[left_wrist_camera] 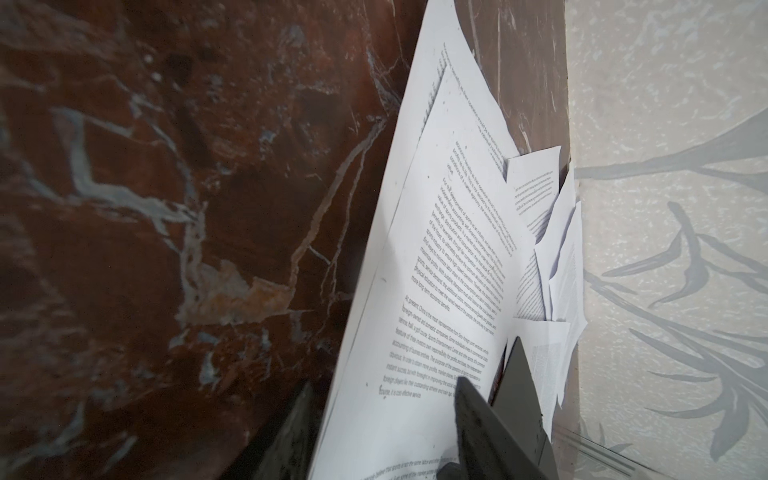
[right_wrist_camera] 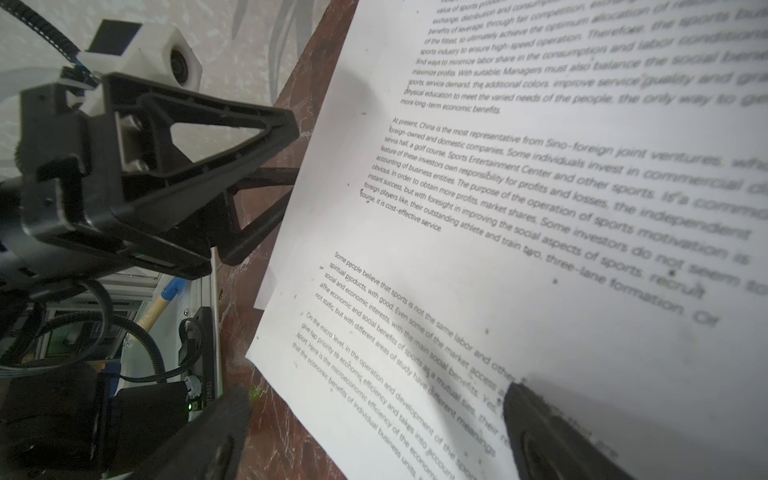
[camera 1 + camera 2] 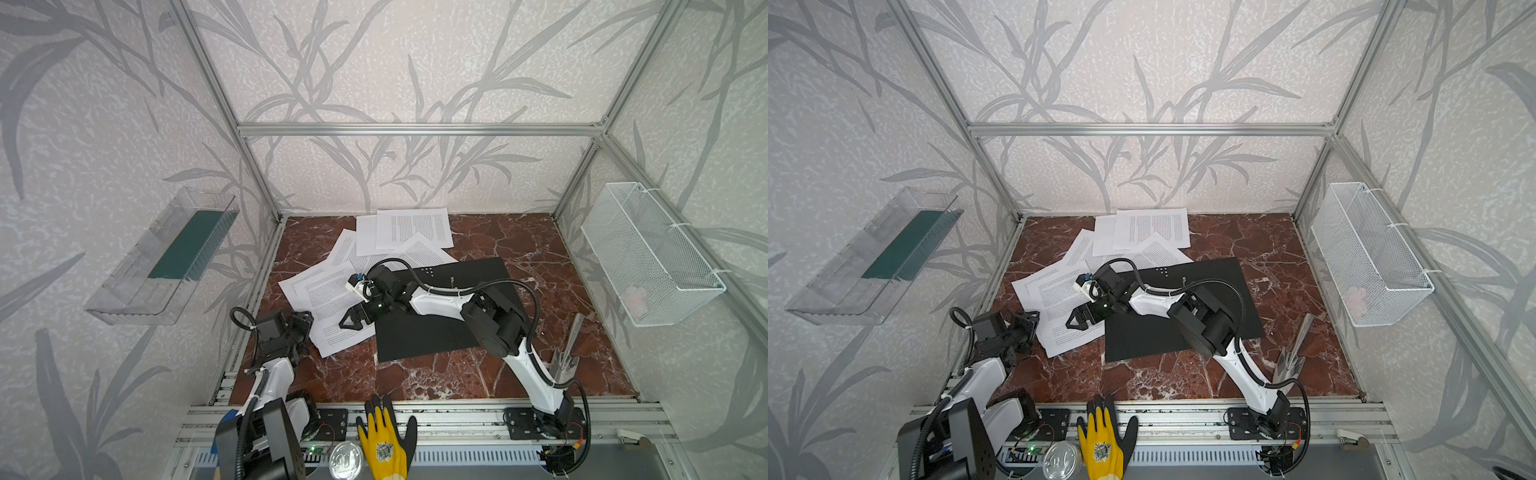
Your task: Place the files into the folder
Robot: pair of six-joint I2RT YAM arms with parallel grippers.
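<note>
tops: high, downward, whole table (image 3: 415, 374) | wrists: close, sharing files (image 1: 436, 270)

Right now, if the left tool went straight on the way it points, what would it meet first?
Most likely the edge of the nearest printed sheet: the left tool faces it, and the right wrist view shows its fingers straddling that edge. Contact itself is unclear.

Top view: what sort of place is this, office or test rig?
Most likely a staged robot test cell, not an office: aluminium frame walled with leaf wallpaper, a marble-look tabletop, and two robot arms bolted to the front rail.
</note>
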